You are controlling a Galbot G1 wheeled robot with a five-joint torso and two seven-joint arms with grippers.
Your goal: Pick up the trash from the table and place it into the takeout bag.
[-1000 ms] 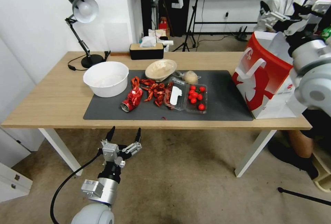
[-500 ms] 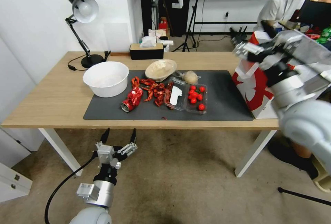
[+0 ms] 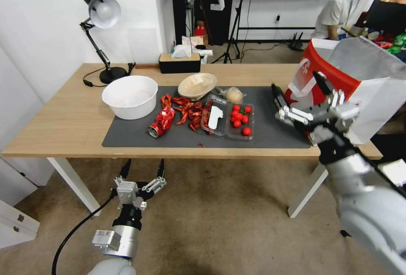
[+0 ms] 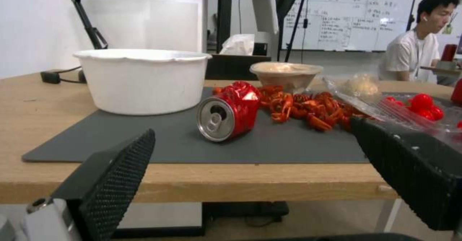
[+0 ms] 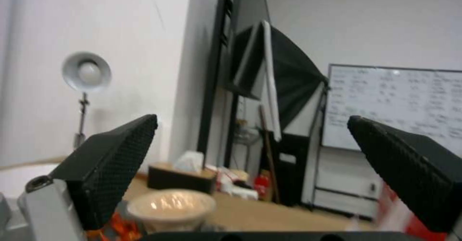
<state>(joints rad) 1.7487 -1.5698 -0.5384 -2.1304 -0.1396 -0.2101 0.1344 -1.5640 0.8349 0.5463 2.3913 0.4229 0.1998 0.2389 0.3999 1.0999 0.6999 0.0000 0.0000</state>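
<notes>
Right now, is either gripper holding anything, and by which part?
Nothing is held. The right gripper is open and empty over the mat's end beside the bag; the left gripper is open below the table edge.

Table point(image 3: 63, 122): long light-wood top, white legs, dark grey mat point(image 3: 275, 131) across the middle. On the mat, left to right: crushed red can point(image 3: 163, 120) on its side, silver end toward the near edge; red crayfish shells point(image 3: 190, 112) scattered beside it; beige shallow bowl point(image 3: 197, 84) at the far side, tilted; small clear bag point(image 3: 233, 94) right of the bowl. Takeout bag point(image 3: 334, 93): red-and-white paper, white handles, upright and open at the right end.
</notes>
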